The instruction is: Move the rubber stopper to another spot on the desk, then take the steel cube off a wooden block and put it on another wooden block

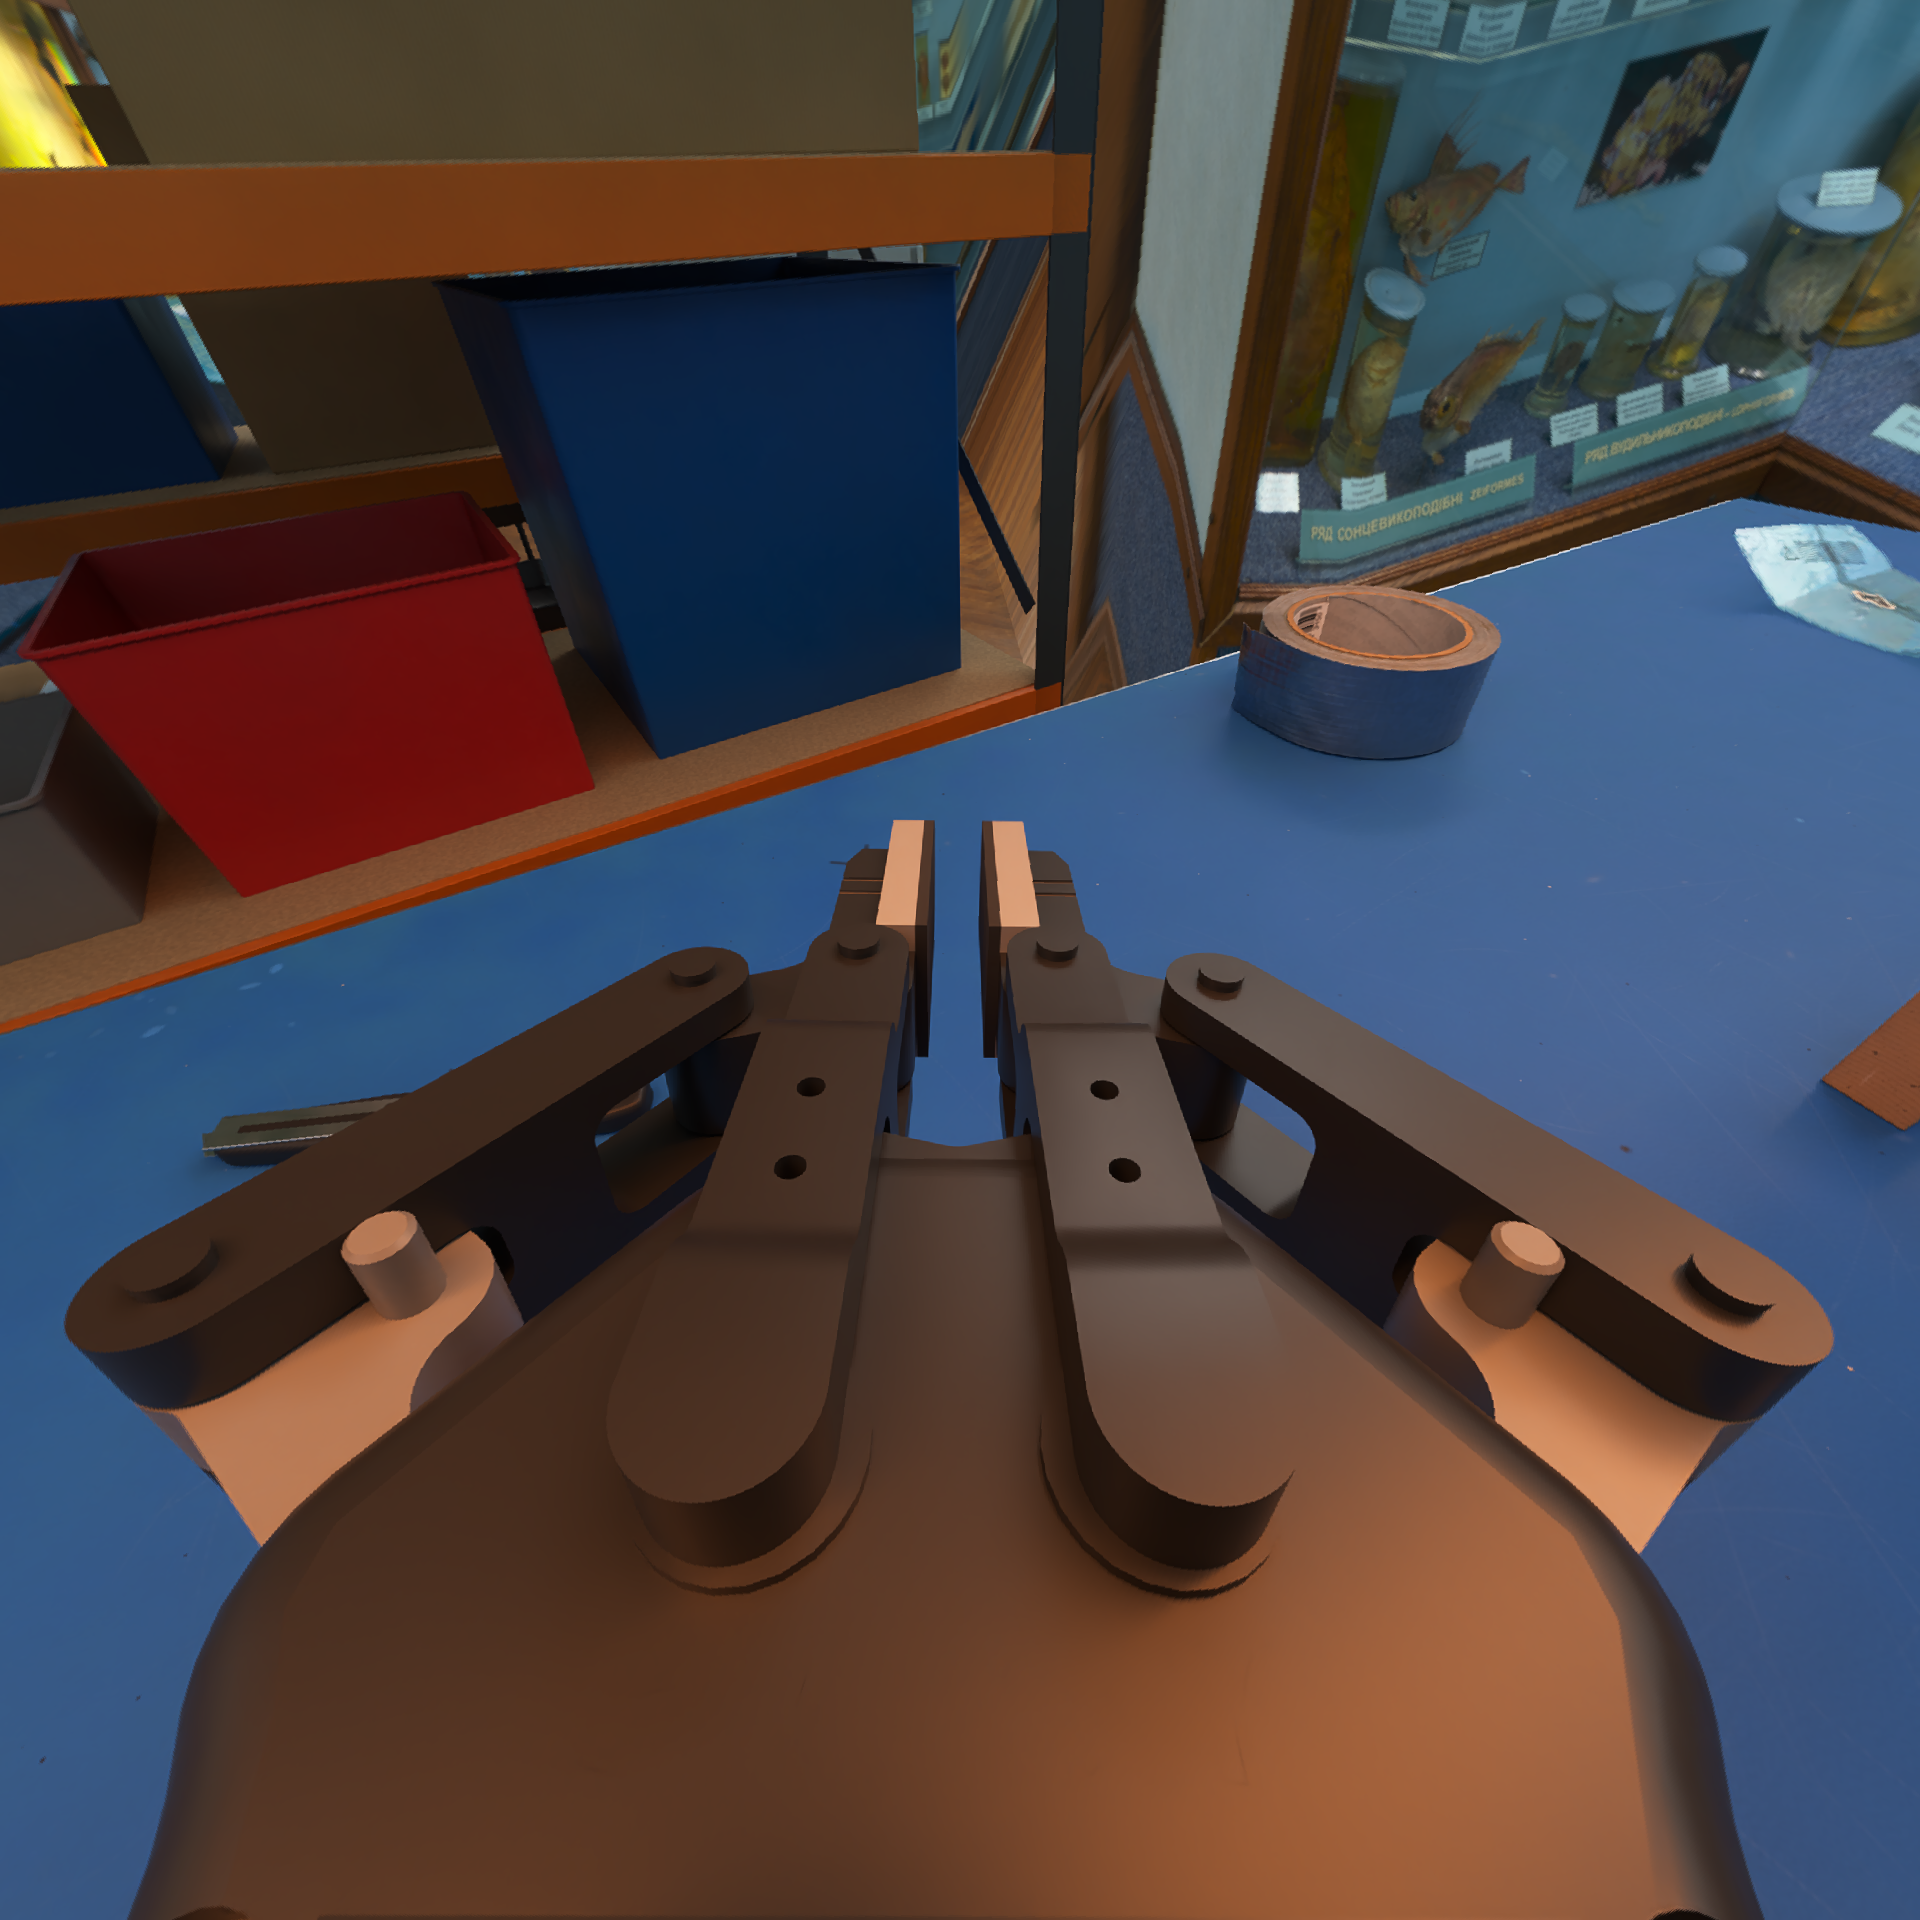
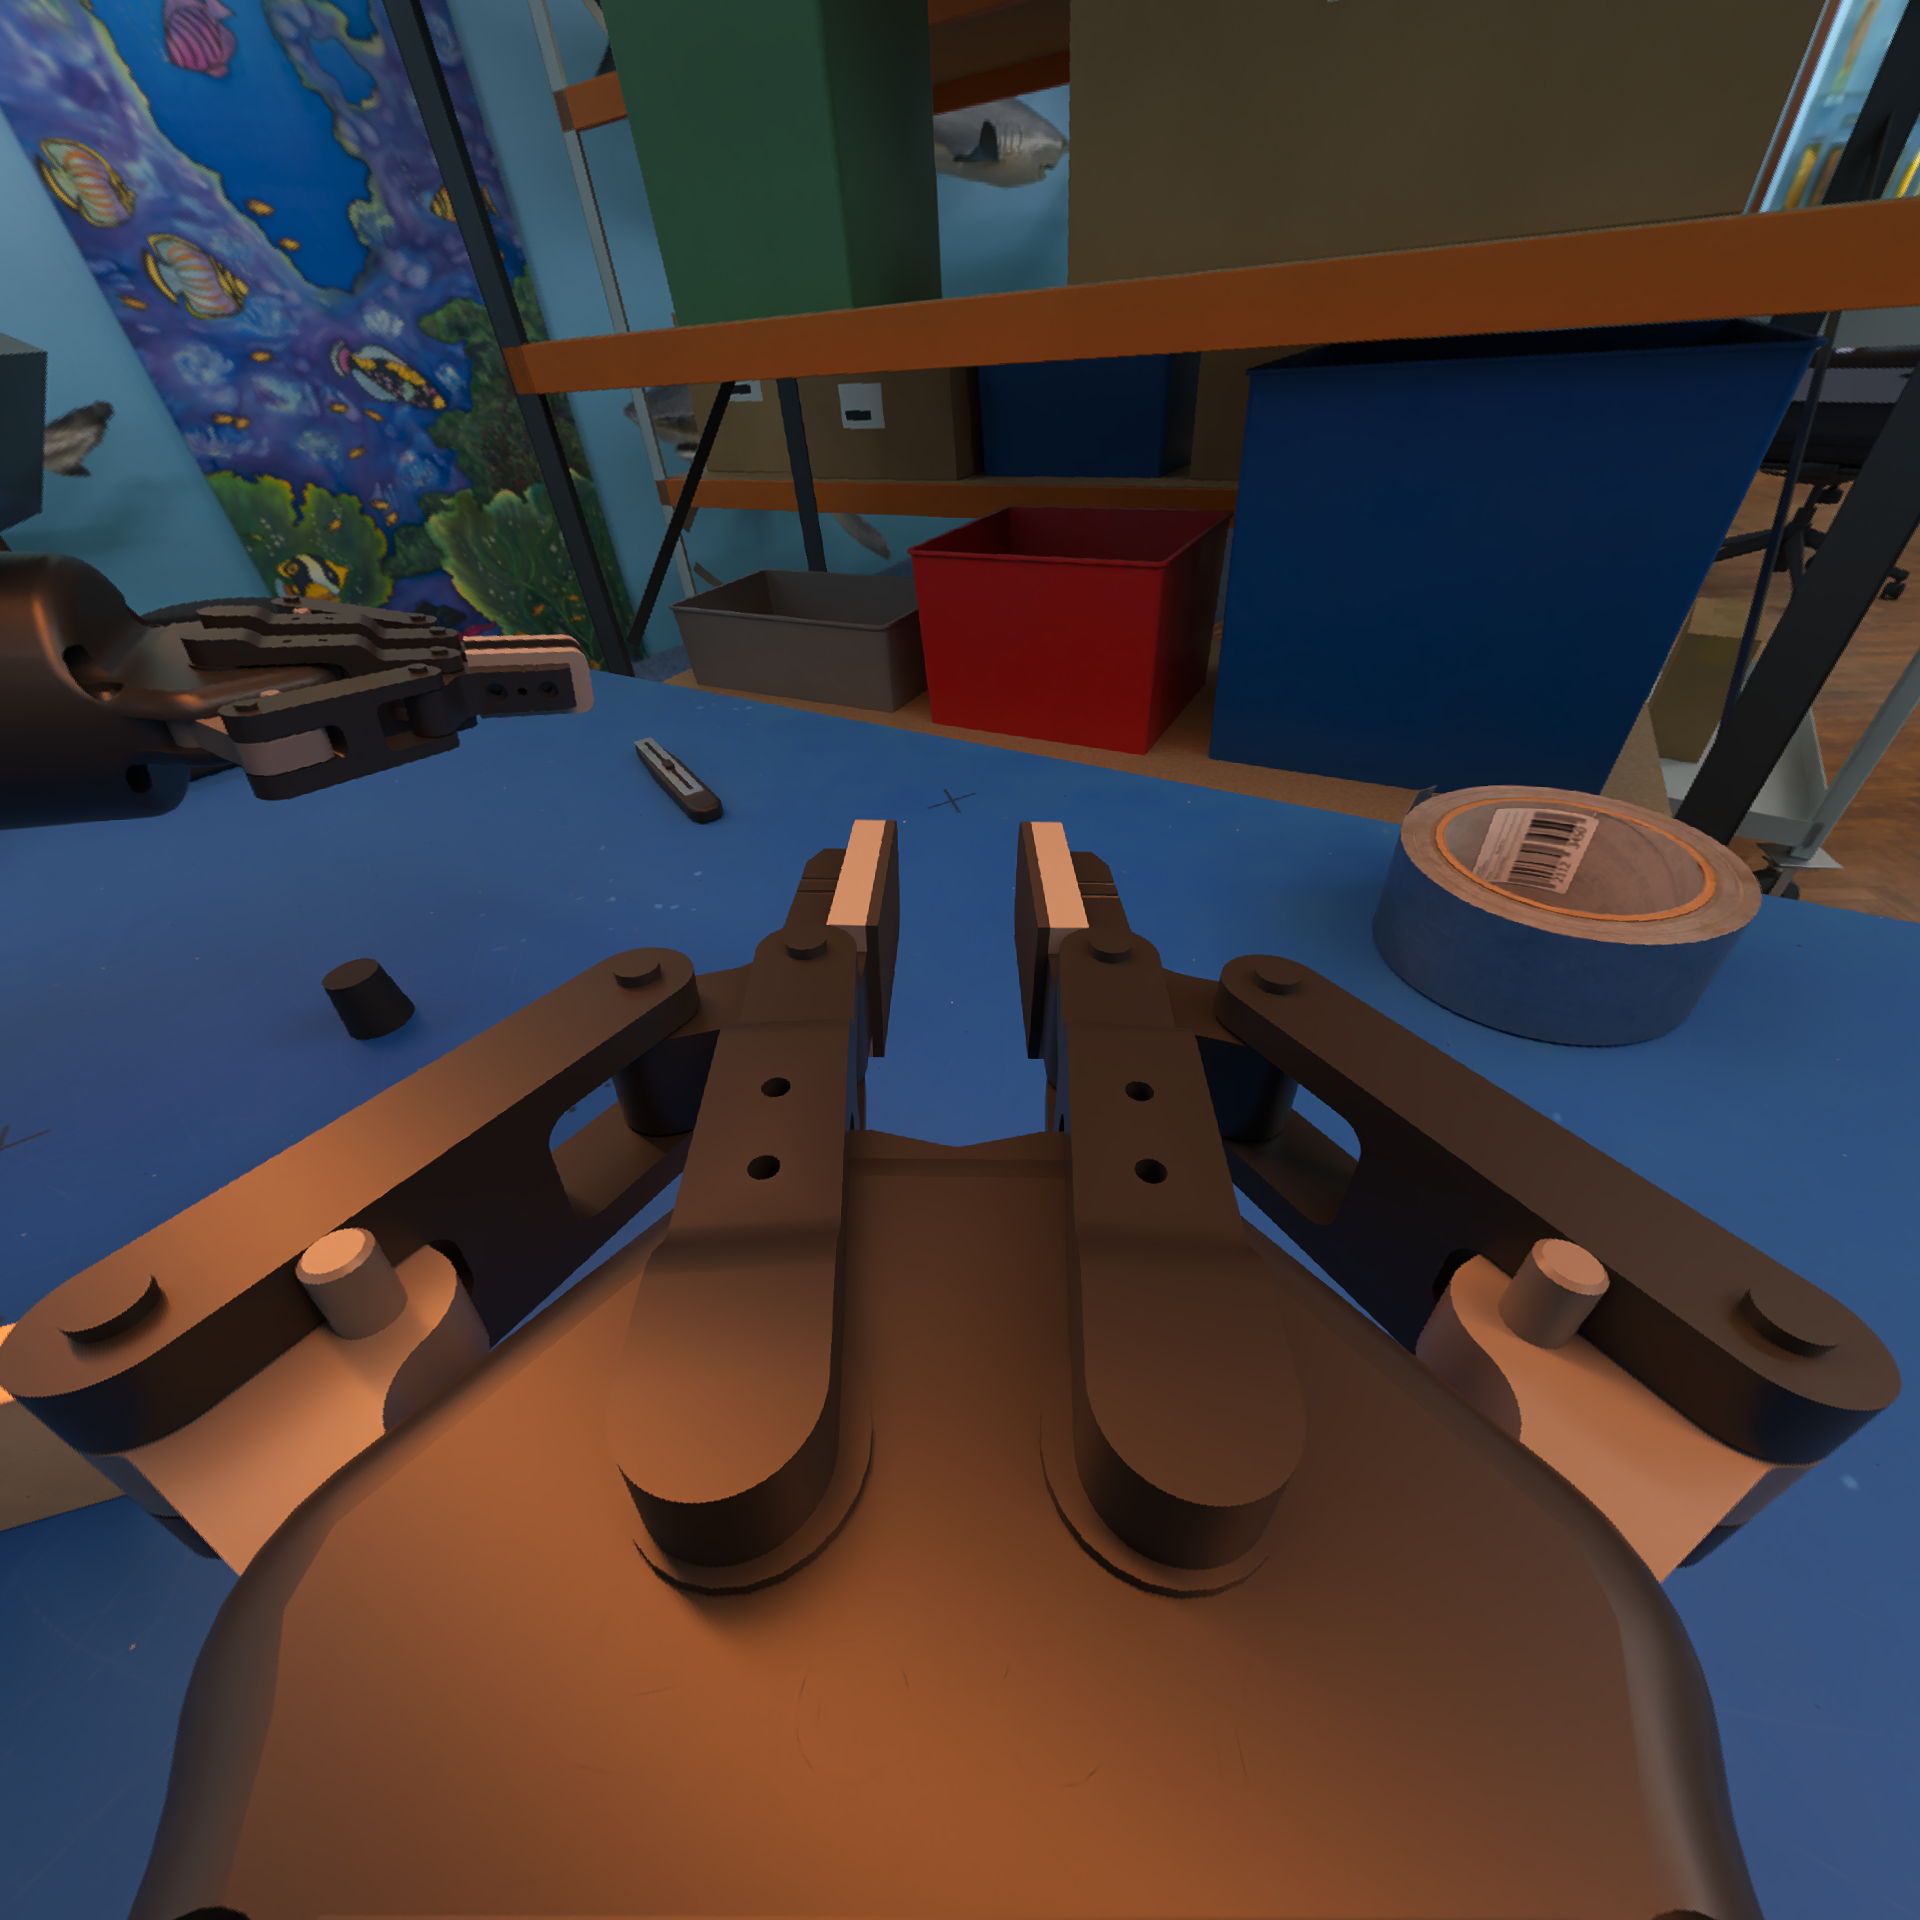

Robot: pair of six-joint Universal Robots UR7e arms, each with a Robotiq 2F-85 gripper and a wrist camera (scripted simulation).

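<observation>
The black rubber stopper [image 2: 366, 997] stands upright on the blue desk [image 2: 520, 883], left of my right gripper [image 2: 956, 862]. That gripper is empty, its jaws a narrow gap apart. My left gripper [image 1: 958, 868] hovers low over the desk, empty, its pads almost touching. It also shows at the far left of the right wrist view [image 2: 520, 675], beyond the stopper. A brown wooden corner [image 1: 1881, 1070] shows at the right edge of the left wrist view. The steel cube is in neither view.
A blue tape roll [image 1: 1366, 675] [image 2: 1569, 914] stands near the desk's far edge. A utility knife [image 2: 681, 779] [image 1: 291, 1127] lies between the grippers. A clear packet [image 1: 1829, 582] lies far right. Behind the desk, shelves hold a red bin [image 2: 1060, 623], a blue bin [image 2: 1486, 561] and a grey bin [image 2: 800, 634].
</observation>
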